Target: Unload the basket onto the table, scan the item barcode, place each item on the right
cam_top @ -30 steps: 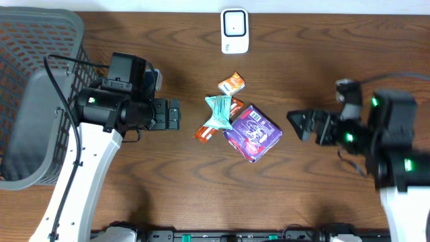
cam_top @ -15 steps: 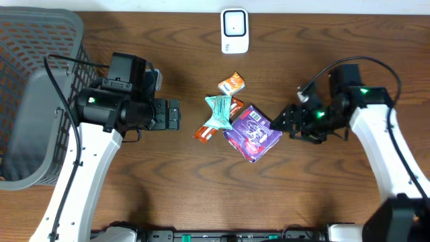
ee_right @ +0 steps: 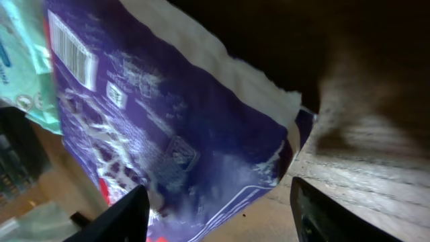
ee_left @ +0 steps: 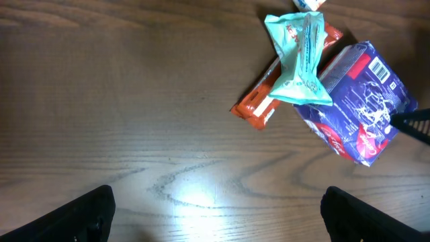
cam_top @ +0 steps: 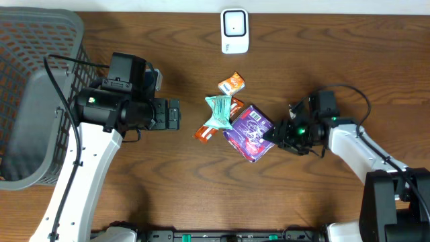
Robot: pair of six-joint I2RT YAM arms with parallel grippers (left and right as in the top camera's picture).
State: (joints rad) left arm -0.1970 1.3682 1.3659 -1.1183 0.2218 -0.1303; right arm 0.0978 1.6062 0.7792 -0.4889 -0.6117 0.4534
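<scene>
The purple pouch (cam_top: 252,132) lies on the worktop (cam_top: 168,181) beside a teal packet (cam_top: 218,111), which overlaps its left edge. The right gripper (cam_top: 274,136) straddles the pouch's right edge, fingers partly apart; whether they bite yet I cannot tell. A good grasp takes that free edge only (the teal packet should stay behind) and leaves the barcode (ee_right: 70,47) uncovered for the white scanner (cam_top: 234,30). The left gripper (cam_top: 173,114) hovers wide, holding nothing.
</scene>
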